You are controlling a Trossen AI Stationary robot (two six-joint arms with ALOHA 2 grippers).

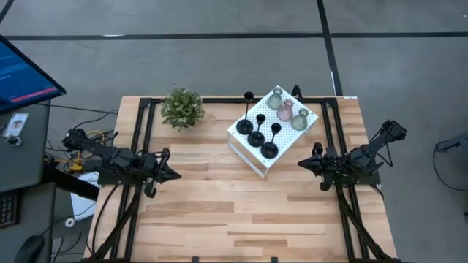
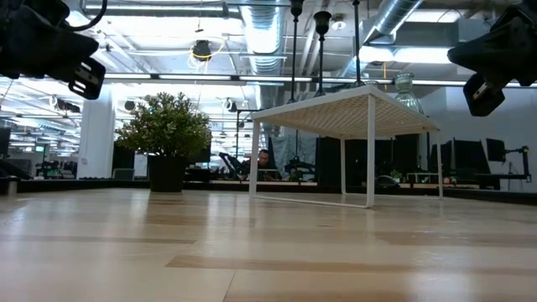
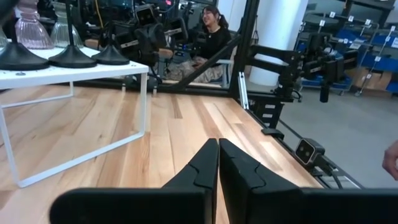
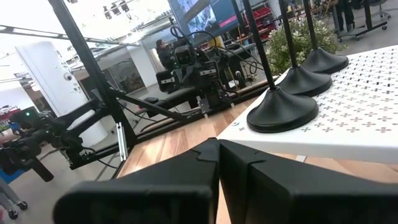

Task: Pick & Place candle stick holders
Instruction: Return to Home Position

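Three black candle stick holders (image 1: 256, 135) with round bases and thin stems stand on the white perforated box (image 1: 252, 157). Beside them on it stand three glass holders: two greenish-grey (image 1: 276, 98) (image 1: 299, 119) and one pink (image 1: 285, 111). The black bases also show in the right wrist view (image 4: 283, 109) and the left wrist view (image 3: 71, 57). My left gripper (image 1: 175, 174) is shut and empty above the table, left of the box. My right gripper (image 1: 301, 164) is shut and empty, just right of the box.
A green potted plant (image 1: 182, 107) stands at the table's far left. Bare wood (image 1: 219, 212) lies between the grippers and toward the near edge. Black frame rails (image 1: 139, 131) run along both table sides. A person (image 3: 211, 37) sits beyond the table.
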